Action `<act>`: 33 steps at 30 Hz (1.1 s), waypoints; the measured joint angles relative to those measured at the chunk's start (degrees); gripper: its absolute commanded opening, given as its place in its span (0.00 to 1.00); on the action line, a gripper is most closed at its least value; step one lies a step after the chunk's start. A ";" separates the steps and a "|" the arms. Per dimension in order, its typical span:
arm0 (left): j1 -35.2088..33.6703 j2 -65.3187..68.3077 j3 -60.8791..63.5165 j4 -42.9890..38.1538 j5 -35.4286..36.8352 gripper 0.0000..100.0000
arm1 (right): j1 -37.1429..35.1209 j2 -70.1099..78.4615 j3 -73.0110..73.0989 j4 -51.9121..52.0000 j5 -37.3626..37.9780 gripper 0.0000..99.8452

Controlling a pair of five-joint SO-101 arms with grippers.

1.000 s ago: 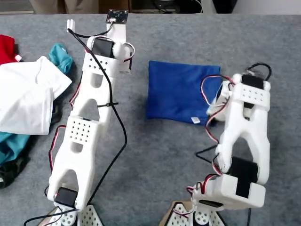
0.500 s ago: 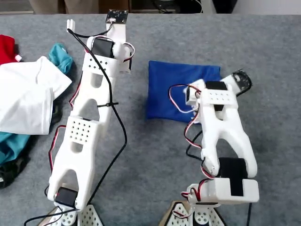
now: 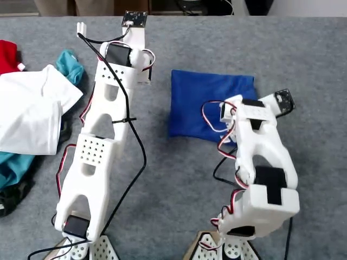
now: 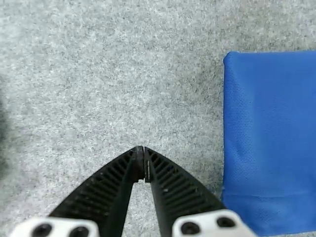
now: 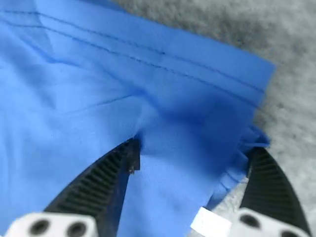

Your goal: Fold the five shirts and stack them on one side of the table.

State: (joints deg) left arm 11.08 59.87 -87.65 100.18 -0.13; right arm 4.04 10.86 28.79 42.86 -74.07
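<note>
One blue shirt [image 3: 203, 103] sits folded into a neat rectangle at the middle of the grey table [image 3: 309, 59], and that is the only folded one out there. Over at the table's left edge lies the heap. One white shirt [image 3: 30, 111] is spread loosely on top and one red shirt [image 3: 7, 54] peeks out at the far corner. Teal cloth [image 3: 70, 65] shows in two places, one beyond the white shirt and one on its near side, and I can't tell if that's one garment or two. A bit of dark cloth [image 3: 13, 197] shows at the near end of the heap.

Two arms are in play. The left gripper [image 4: 140, 165] has its jaws pressed together with nothing between them. It hangs over bare table just beside the blue shirt's edge, not touching it. The right gripper [image 5: 194, 150] is spread wide and sits low over the blue shirt. One finger is over the fabric and the other is out past the shirt's bunched corner, close to one small white label [image 5: 210, 222]. Whether its tips touch the cloth, I can't tell.
</note>
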 measured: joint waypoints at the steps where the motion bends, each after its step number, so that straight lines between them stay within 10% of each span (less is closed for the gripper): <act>1: 0.00 0.00 0.00 0.00 0.00 0.02 | 0.00 0.62 -0.53 0.09 0.00 0.34; 12: -0.18 0.00 0.00 0.00 0.00 0.02 | 0.00 1.93 -1.76 0.18 2.02 0.33; 20: -0.44 0.00 0.00 0.00 0.00 0.02 | 1.05 1.93 -1.41 0.44 5.80 0.00; 33: -5.10 -3.60 0.35 0.00 -0.09 0.02 | 2.29 3.78 -6.68 8.26 7.03 0.01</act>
State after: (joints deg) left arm 5.98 56.26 -87.30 100.18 -0.22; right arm 6.33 14.64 22.11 51.12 -67.03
